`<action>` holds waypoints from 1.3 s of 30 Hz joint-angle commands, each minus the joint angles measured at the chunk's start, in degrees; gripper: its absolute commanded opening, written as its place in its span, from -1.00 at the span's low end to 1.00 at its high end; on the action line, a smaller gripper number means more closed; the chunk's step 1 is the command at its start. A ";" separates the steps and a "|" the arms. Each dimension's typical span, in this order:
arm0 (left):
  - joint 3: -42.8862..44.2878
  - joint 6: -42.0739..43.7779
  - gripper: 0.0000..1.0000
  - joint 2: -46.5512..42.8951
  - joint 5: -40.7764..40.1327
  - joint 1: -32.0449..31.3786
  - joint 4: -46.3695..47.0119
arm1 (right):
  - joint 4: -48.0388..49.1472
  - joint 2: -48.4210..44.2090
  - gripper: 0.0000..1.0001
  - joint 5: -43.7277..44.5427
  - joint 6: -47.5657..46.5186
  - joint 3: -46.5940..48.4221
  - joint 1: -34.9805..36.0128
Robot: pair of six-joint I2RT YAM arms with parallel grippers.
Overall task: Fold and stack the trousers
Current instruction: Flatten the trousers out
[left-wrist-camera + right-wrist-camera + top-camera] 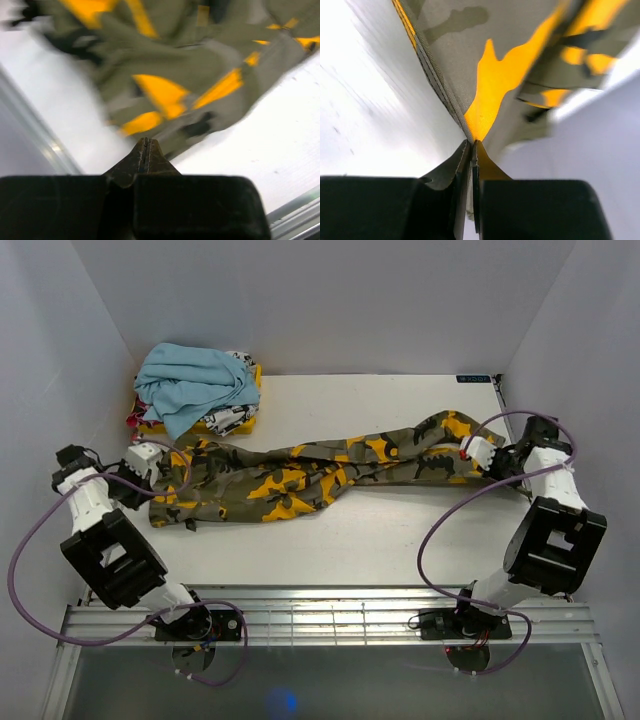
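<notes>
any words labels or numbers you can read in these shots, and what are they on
Nothing can be read outright.
dark tag at the far right corner: pale marks, too small to read
black and white garment at the far left: black print, too small to tell whether it is lettering
trousers: camouflage blotches only, no lettering in any view
</notes>
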 commanded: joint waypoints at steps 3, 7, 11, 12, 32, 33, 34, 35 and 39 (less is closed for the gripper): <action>15.00 -1.36 -1.00 5.35 7.15 2.98 -9.40 | -13.42 -4.37 -0.85 -2.00 -7.63 9.52 -5.86; 24.48 -7.14 -1.00 13.68 8.56 2.98 -9.85 | -15.88 0.19 -0.85 -1.02 -7.46 14.79 -6.83; 24.36 4.74 -0.54 15.74 11.55 2.80 -23.11 | -18.61 4.42 -0.85 -1.99 -4.74 15.51 -6.22; 21.81 4.52 -0.08 14.34 11.12 2.89 -21.30 | -18.26 4.42 -0.85 -1.82 -4.04 14.81 -5.95; 3.68 -0.13 0.96 25.66 22.45 5.61 -13.11 | -17.29 3.72 -0.85 -0.23 -2.10 12.52 -4.72; 3.59 -0.22 0.96 25.92 22.80 5.53 -12.32 | -17.29 3.63 -0.84 -0.15 -2.01 12.43 -4.63; 3.68 -0.40 0.96 26.27 23.59 5.53 -11.88 | -17.29 3.28 -0.85 -0.14 -2.01 12.34 -4.72; 3.59 -0.92 0.93 26.71 24.12 5.53 -11.61 | -17.29 3.19 -0.85 -0.23 -2.09 11.99 -4.72; 4.82 -0.84 -0.08 27.16 26.14 4.21 -13.62 | -16.94 3.10 -0.84 0.29 -2.36 11.73 -4.63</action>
